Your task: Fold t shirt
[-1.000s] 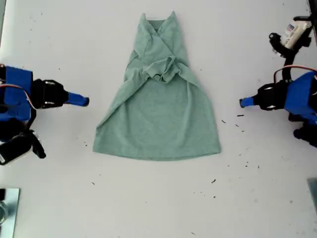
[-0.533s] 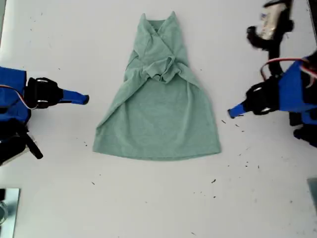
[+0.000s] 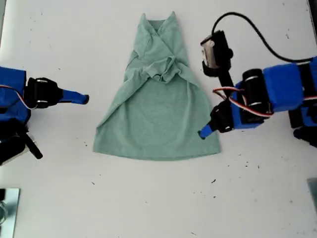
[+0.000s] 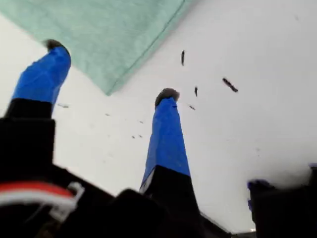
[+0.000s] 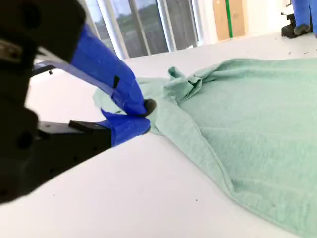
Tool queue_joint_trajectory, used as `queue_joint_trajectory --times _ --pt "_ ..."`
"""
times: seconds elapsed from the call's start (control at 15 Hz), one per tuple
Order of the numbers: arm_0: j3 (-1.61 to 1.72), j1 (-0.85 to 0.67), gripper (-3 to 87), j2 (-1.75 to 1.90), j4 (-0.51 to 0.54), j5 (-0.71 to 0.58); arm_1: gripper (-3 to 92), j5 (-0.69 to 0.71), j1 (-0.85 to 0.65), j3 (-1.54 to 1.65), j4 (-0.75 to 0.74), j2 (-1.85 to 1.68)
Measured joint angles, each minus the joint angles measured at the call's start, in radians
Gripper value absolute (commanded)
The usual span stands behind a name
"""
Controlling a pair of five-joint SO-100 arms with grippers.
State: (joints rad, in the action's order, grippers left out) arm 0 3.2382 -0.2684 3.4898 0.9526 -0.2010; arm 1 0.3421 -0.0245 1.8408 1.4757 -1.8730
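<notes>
The mint-green t shirt (image 3: 158, 119) lies flat on the white table (image 3: 148, 198), neck toward the exterior view's top, both sleeves folded in and bunched over the chest. My first gripper (image 3: 204, 133) reaches in from the exterior view's right to the shirt's hem corner. It is open (image 4: 111, 70), one blue fingertip (image 4: 54, 47) over the t shirt (image 4: 109, 29) and the other above bare table beside the corner. My second gripper (image 3: 84, 100) hovers at the exterior view's left, apart from the cloth. It is shut (image 5: 143, 111) on nothing, pointing at the t shirt (image 5: 247, 129).
Small dark specks (image 3: 240, 126) dot the table near the first gripper and below the hem. A metallic object (image 3: 7, 208) sits at the exterior view's lower left corner. Windows (image 5: 143, 25) show beyond the table in the second wrist view.
The first arm has swung in from the exterior view's right edge and down to the shirt's hem corner. The second arm has stayed almost still. The shirt has not moved.
</notes>
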Motion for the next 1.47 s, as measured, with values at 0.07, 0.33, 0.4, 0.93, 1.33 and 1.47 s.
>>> queue_joint_trajectory --times 0.07,0.33,0.4,0.93,1.33,1.47 --pt "0.0 0.0 -0.2 0.0 0.0 0.0 29.2 -0.011 0.014 0.067 -0.092 0.018" --pt "0.0 0.0 -0.2 0.0 0.0 0.0 -0.3 -0.08 0.06 0.244 -0.408 0.158" --pt "0.0 0.0 -0.2 0.0 0.0 0.0 -0.8 -0.091 0.067 0.238 -0.448 0.172" --pt "0.0 0.015 -0.2 0.005 0.0 -0.017 -1.2 0.014 0.051 -0.262 0.161 0.117" --pt "0.0 0.015 -0.2 0.005 0.0 -0.018 -1.2 0.078 0.049 -0.637 0.103 0.319" --pt "0.0 0.015 -0.2 0.005 0.0 -0.018 -1.3 0.086 0.049 -0.775 -0.032 0.517"
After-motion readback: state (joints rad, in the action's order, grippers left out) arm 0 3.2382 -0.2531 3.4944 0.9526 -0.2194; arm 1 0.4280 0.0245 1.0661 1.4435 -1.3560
